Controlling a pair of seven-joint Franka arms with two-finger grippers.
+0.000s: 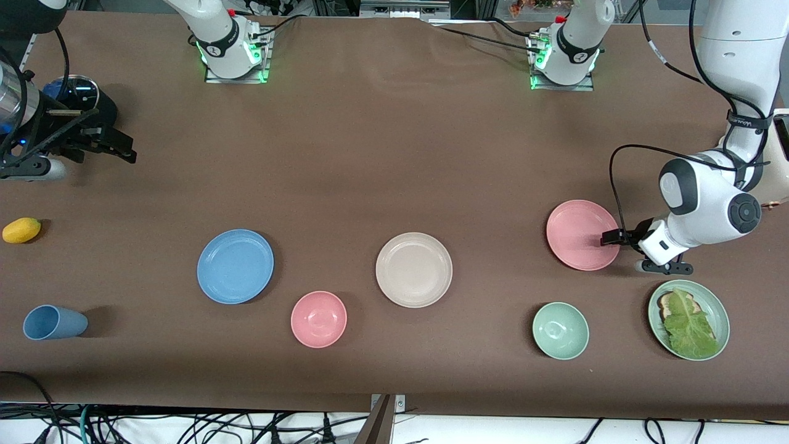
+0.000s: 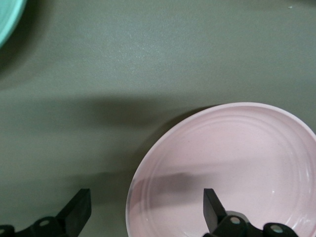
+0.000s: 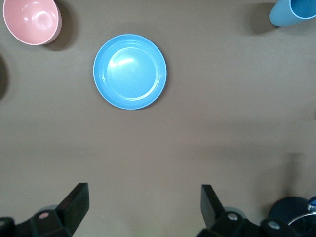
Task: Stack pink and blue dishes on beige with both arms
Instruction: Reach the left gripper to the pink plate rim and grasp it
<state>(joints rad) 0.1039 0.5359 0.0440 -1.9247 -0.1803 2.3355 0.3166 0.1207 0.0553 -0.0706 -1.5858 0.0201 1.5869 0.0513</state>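
Straddling the rim of the pink plate (image 1: 582, 235) with my left gripper (image 1: 611, 238), I have the fingers spread wide, one over the plate's inside and one outside over bare table (image 1: 394, 154), nothing clamped yet. The plate lies flat at my left arm's end of the table. It looks like light, stiff glossy plastic, shallow with a low raised rim. I judge it will not bend, but a pinch on such a thin lip could pivot or slip if I lift fast. The rim is the only hold, since the plate sits flush on the table.

My right gripper (image 1: 114, 143) hovers high with its fingers apart and empty. The blue plate (image 3: 130, 71) lies well ahead of it and below, flat like the pink one and probably needing the same rim pinch.

The beige plate (image 1: 413, 269) sits between the two, well apart from both, top bare. Room around it is mixed: the pink bowl (image 1: 318, 319) lies near it and near the blue plate. The green bowl (image 1: 560, 330) and the lettuce plate (image 1: 688, 319) sit close under my left wrist's path. I would carry the pink plate up and clear of them. The cup (image 1: 54, 322) and the lemon (image 1: 21, 230) are out of the way.
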